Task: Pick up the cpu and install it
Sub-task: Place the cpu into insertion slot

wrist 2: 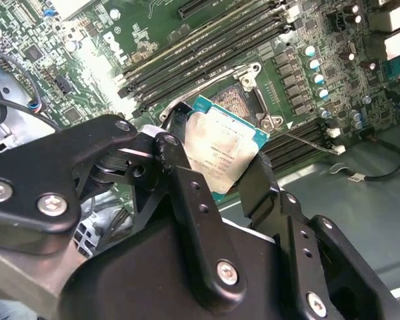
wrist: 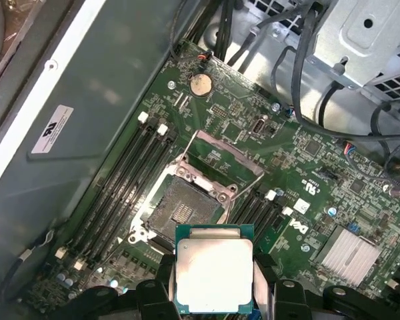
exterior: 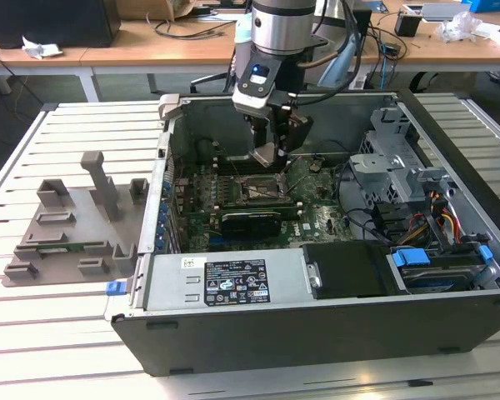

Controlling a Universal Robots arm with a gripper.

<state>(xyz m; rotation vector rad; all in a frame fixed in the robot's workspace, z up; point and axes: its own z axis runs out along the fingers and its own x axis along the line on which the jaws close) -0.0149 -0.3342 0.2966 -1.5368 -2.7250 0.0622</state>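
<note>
The cpu sits clamped in our pincer, held inside the computer case close above the open, empty socket, so we judge the pickup done and the seating in that socket not yet done.

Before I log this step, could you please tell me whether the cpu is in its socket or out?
Out: the gripper holds the cpu above the motherboard, and the socket sits open with bare contacts.

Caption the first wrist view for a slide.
Pincer holding the cpu near the open socket on the motherboard.
</note>
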